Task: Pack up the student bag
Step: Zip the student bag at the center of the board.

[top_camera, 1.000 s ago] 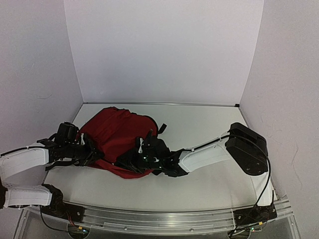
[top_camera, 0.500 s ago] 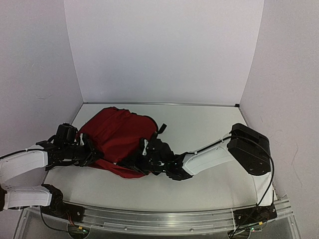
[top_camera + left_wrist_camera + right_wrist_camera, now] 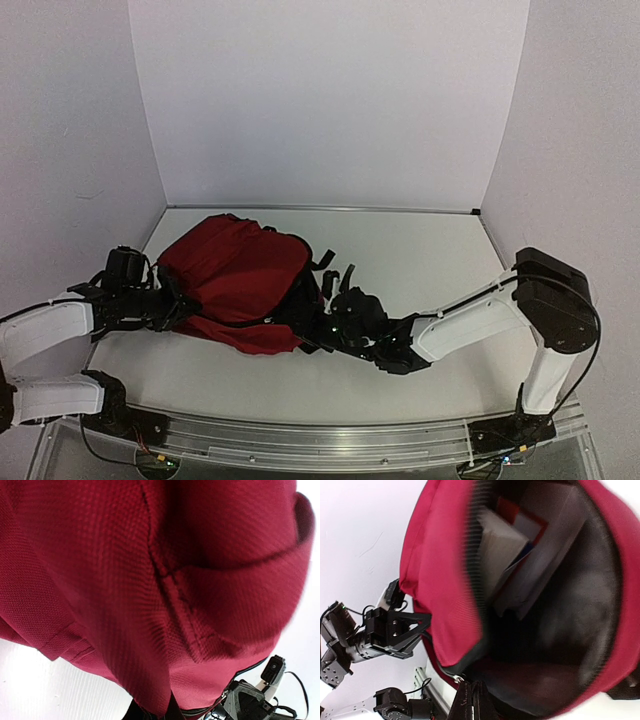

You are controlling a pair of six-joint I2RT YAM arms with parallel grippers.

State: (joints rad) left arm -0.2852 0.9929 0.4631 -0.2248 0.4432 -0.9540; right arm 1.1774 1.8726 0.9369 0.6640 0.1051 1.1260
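The student bag [image 3: 235, 275], dark red with black straps, lies on its side at the left of the table. My left gripper [image 3: 176, 306] is shut on the fabric at its left end. In the left wrist view the red fabric [image 3: 150, 580] fills the frame and runs down between my fingers [image 3: 155, 714]. My right gripper [image 3: 322, 326] is shut at the bag's right, open end. In the right wrist view my closed fingers [image 3: 477, 702] pinch the zipper's pull tab beside its metal slider. The bag's mouth [image 3: 545, 605] gapes, with books and papers [image 3: 515, 565] inside.
Black straps [image 3: 335, 275] trail on the table right of the bag. White walls enclose the table on three sides. The metal rail [image 3: 320, 435] runs along the near edge. My left arm [image 3: 385, 630] shows beyond the bag in the right wrist view.
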